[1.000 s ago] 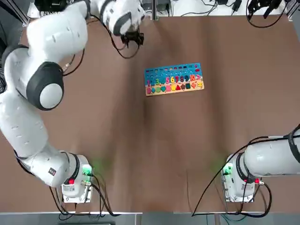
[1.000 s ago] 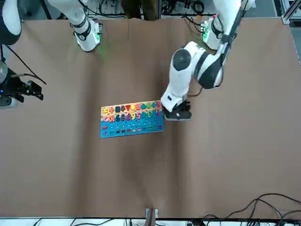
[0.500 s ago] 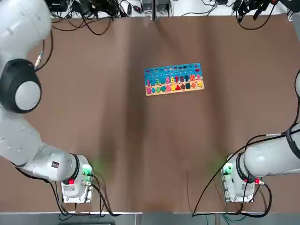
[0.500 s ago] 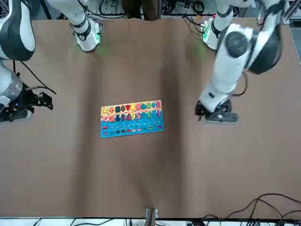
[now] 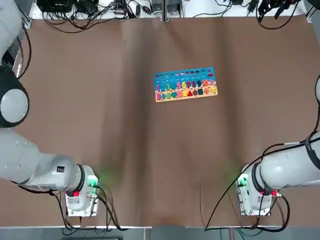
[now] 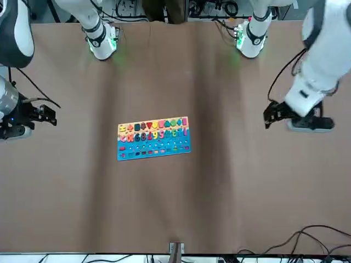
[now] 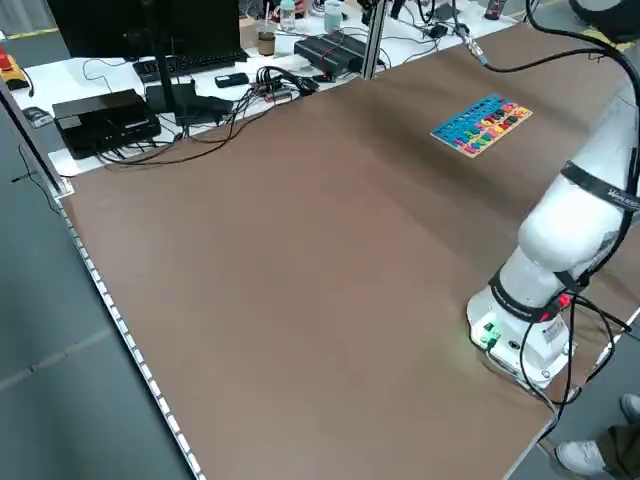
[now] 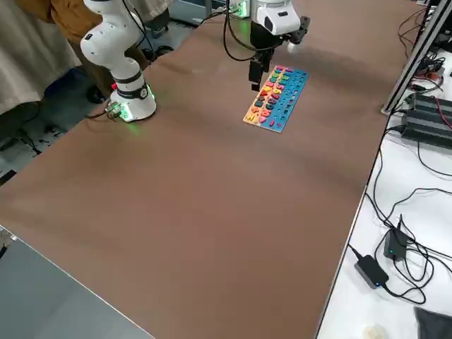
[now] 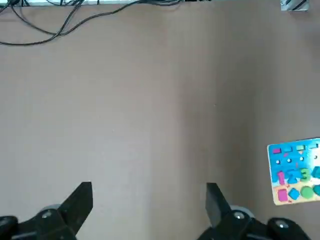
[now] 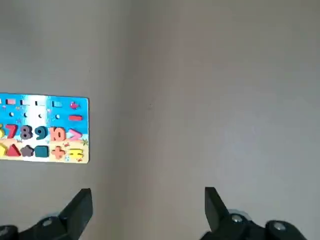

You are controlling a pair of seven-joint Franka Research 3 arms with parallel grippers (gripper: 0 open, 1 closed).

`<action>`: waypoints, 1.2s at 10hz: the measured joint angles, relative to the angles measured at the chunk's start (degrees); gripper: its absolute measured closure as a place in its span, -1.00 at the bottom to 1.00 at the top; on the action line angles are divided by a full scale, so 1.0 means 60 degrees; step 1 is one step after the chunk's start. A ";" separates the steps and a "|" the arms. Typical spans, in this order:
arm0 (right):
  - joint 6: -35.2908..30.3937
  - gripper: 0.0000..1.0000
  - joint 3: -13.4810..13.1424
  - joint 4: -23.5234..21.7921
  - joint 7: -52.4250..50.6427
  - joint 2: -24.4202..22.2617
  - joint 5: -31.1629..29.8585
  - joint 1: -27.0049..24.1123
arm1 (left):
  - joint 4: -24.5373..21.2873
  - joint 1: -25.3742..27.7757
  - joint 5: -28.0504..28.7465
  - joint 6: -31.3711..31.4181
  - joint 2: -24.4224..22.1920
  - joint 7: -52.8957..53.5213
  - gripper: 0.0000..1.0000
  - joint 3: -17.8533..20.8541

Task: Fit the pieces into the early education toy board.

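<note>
Flat rectangular board (image 5: 185, 84) — blue band, pale wood — on brown table (image 5: 150, 160).

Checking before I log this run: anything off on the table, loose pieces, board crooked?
Nothing stands out. The board lies flat, only slightly turned from the table edges, its slots seemingly filled. No loose pieces show on the table. The left gripper and right gripper hang open and empty, well apart from it.

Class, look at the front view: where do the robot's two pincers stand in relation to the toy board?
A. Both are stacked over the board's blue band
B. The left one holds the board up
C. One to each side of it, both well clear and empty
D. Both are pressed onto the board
C: the left pincer and right pincer flank the toy board, open and empty.
</note>
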 joint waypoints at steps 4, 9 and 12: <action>-0.0822 -0.98 -0.0007 0.0554 -0.0175 -0.0018 0.0027 -0.0027 | 0.0033 -0.0925 -0.0087 -0.1842 -0.0918 0.0612 -1.00 0.1327; -0.0875 -0.98 -0.0026 0.0609 -0.0186 -0.0017 0.0035 -0.0066 | 0.0004 -0.0938 -0.0091 -0.2239 -0.1248 0.1121 -0.97 0.1820; -0.0875 -0.98 -0.0030 0.0609 -0.0188 -0.0017 0.0042 -0.0069 | -0.0171 -0.0925 -0.0091 -0.2209 -0.1181 0.1083 -0.97 0.1831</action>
